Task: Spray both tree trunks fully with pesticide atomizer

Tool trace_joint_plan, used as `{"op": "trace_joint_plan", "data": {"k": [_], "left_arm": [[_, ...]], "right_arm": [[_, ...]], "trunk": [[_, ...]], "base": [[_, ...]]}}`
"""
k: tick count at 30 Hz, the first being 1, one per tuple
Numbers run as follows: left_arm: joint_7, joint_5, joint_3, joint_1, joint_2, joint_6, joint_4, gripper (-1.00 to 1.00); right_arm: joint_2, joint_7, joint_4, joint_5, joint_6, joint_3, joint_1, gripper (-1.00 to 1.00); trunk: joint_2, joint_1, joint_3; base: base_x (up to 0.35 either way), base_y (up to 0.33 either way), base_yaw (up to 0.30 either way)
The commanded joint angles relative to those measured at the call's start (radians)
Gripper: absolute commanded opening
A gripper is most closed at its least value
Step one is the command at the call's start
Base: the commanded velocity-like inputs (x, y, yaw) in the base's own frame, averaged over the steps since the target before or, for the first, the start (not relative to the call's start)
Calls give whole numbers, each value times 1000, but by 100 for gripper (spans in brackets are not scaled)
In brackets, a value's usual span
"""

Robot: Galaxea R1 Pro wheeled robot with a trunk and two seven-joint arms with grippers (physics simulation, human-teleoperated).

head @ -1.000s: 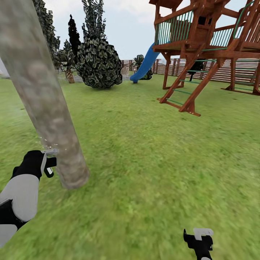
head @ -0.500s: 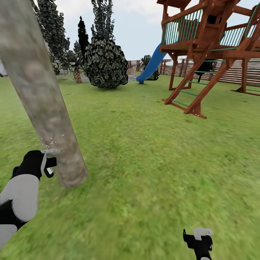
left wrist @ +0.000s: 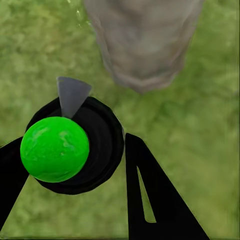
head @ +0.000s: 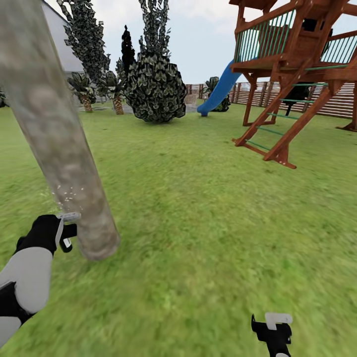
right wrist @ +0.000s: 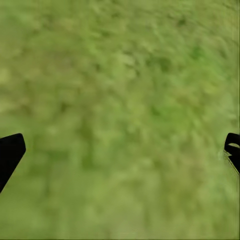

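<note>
Camera panned; left end effector (head: 63,230) stays clamped on atomizer (left wrist: 62,147) beside trunk (head: 59,144); right end effector (right wrist: 120,150) apart.

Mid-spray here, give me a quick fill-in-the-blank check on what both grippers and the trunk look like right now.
1. The left gripper is closed on the ____, whose top is a green ball.
2. The right gripper hangs open above bare ____.
3. White spray droplets speckle the tree trunk just above the ____ gripper.
4. Behind the wooden play tower a ____ slide comes down.

Missing words: atomizer; grass; left; blue
</note>
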Motion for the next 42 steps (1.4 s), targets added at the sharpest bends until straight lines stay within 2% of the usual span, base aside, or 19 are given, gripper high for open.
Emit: {"op": "trace_joint_plan", "data": {"k": [1,8,10,12,16,18,20,22,25,29,37,42], "left_arm": [[-8,-6,5,10,1,3,-4,-100],[-5,-6,5,60,1,-5,1,-100],[1,-5,6,97,-1,-43,0,-100],[9,-4,6,103,-3,-85,12,-100],[12,-3,8,131,-7,-105,20,-100],[12,-3,17,153,-6,-110,21,-100],[13,-4,32,185,-6,-171,21,-100],[13,-4,39,199,-5,-192,37,-100],[14,-4,57,205,-4,-201,62,-100],[14,-6,61,207,-3,-203,65,-100],[14,-6,62,207,0,-205,65,-100],[14,-4,60,207,-6,-222,69,-100]], "right_arm": [[1,-3,1,11,-3,-7,-1,100],[1,-3,1,11,-3,-7,-1,100],[1,-3,1,11,-3,-7,-1,100],[1,-3,1,11,-3,-7,-1,100],[0,-3,1,11,-3,-7,-1,100],[0,-3,1,11,-3,-7,-1,100],[-2,-4,1,11,-3,-7,-1,100],[-2,-4,1,11,-3,-8,-1,100],[-2,-4,1,11,-3,-7,-1,100],[-1,-5,1,11,-3,-7,-1,100],[-1,-5,1,11,-3,-7,-1,100],[-1,-5,1,11,-3,-7,-1,100]], "trunk": [[0,0,-1],[0,0,-1],[0,0,-1],[0,0,-1],[0,0,-1],[0,0,-1],[0,0,-1],[0,0,-1],[0,0,-1],[0,0,-1],[0,0,-1],[0,0,-1]], "base": [[157,-230,0],[-93,-204,167],[-24,-14,271],[17,-3,212],[274,0,32],[334,0,2],[337,0,0],[337,0,0],[338,0,2],[310,34,185],[22,3,267],[0,-140,36]]}}
